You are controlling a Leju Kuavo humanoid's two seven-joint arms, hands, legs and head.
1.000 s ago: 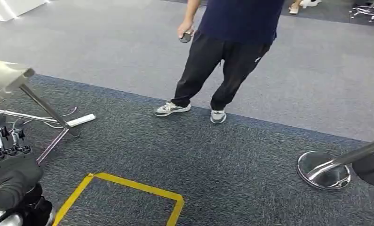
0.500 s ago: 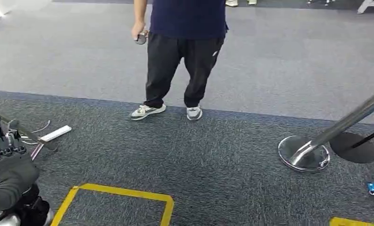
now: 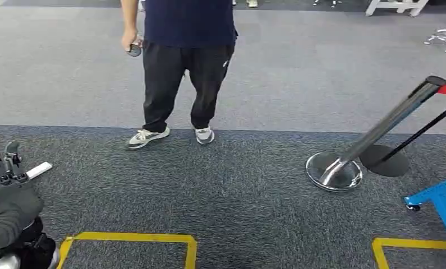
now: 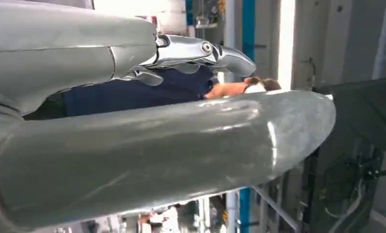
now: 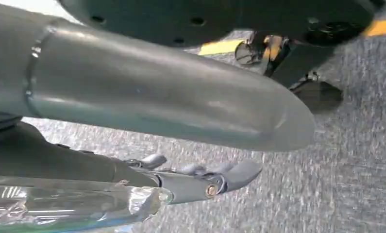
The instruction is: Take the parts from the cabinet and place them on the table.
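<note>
My left hand (image 3: 7, 190) is raised at the lower left of the head view, fingers pointing up. In the left wrist view this hand (image 4: 132, 145) has its thumb and fingers (image 4: 200, 51) apart with nothing between them. My right hand (image 5: 147, 97) hangs over the dark carpet. Clear, crinkled plastic shows beside its fingers (image 5: 200, 182), which hold nothing.
A person (image 3: 181, 67) stands ahead holding a small dark object (image 3: 134, 49). A tilted chrome stanchion (image 3: 332, 171) is on the right, with a blue frame (image 3: 442, 204) beyond it. Yellow tape (image 3: 130, 241) marks the carpet, and a white strip (image 3: 39, 170) lies at left.
The camera has turned to the right, so the whole scene slid left. The metal frame at the left has gone from view and the blue frame has come in. My left hand keeps its pose.
</note>
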